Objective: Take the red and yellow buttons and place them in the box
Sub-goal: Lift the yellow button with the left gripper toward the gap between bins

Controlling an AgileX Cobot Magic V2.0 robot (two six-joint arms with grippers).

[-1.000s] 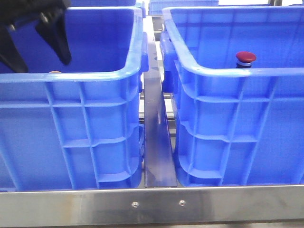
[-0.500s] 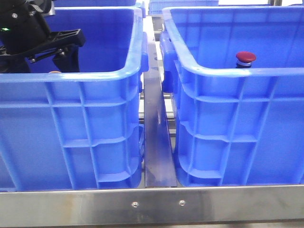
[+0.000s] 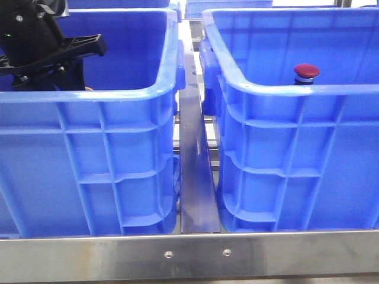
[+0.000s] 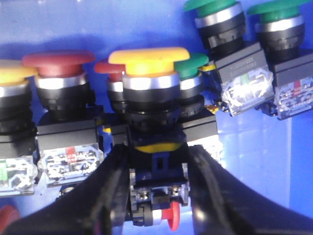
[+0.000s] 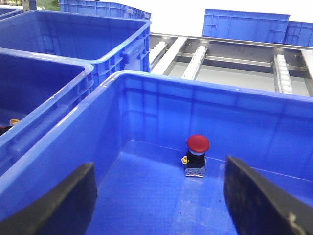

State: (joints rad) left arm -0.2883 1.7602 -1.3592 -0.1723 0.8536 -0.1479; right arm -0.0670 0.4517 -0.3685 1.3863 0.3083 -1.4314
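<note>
Down inside the left crate (image 3: 118, 148), the left gripper (image 4: 157, 196) sits low among a crowd of push buttons, its two black fingers (image 4: 105, 196) standing on either side of the square base of a yellow button (image 4: 149, 61). The fingers look pressed against that base, so I judge the gripper clamped on it, though the contact itself is partly in shadow. Close around the yellow button stand a red button (image 4: 58, 58), a second red one (image 4: 111, 68) half hidden behind it, and green buttons (image 4: 212, 7) beyond.

Over in the right crate (image 3: 296, 154), a single red-capped button (image 3: 306, 72) stands upright on the floor near the far wall. The right gripper (image 5: 159, 196) hovers above that crate with its fingers spread wide and nothing between them.

Each button is a hard, rigid piece: a domed plastic cap, a shiny metal collar, a black neck and a blocky base with clear contact housings. It is probably light but top-heavy, and the smooth dome and polished collar would slip under the fingers. The flat sides of the square base give the surest hold, and that is where the fingers are. The neighbours stand so tight around the yellow button that a straight upward lift seems wisest, or the cap may snag on the red ones beside it.
</note>
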